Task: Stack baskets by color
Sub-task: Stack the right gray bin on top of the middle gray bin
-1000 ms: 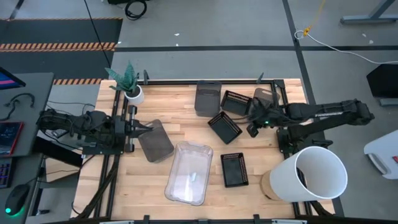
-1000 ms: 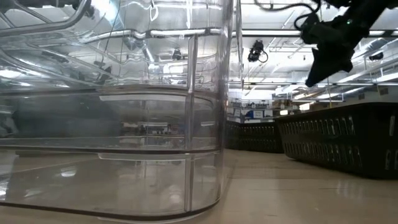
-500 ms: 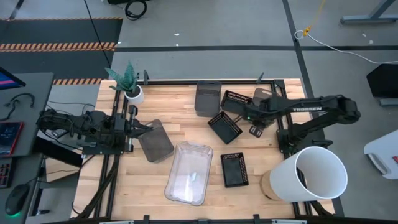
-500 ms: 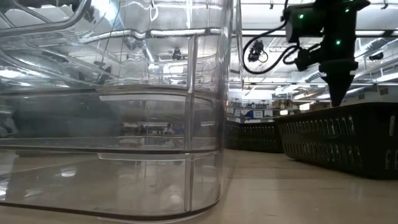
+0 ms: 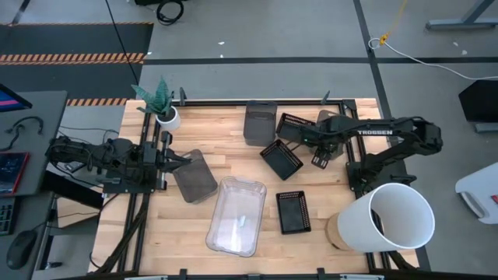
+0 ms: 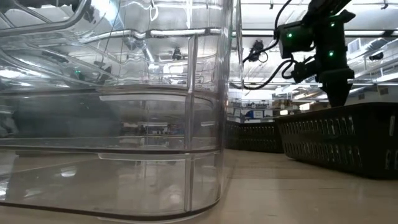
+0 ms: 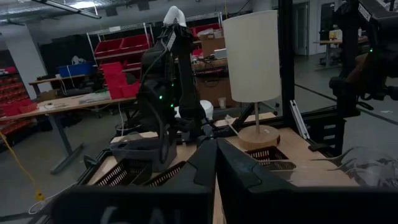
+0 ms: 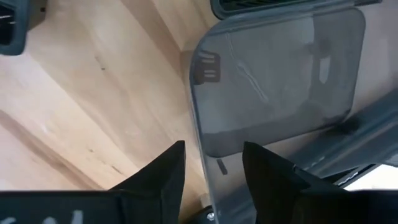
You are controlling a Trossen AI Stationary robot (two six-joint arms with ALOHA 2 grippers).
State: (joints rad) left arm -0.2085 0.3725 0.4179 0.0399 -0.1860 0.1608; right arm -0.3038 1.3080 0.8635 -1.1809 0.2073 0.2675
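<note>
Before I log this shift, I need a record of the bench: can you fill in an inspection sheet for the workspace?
Surface: wooden table, bare planks between items.
Job's things: clear basket at the front; grey baskets on the left, at the back and under the right arm; black slatted baskets.
Clutter: potted plant at a back corner; white table lamp standing upright.
Grippers: left gripper shut at the left grey basket's edge; right gripper open above the right grey basket's rim.
Cables: bundles on both arms; a cord on the floor.
Surroundings: grey floor, striped tape, a desk.
</note>
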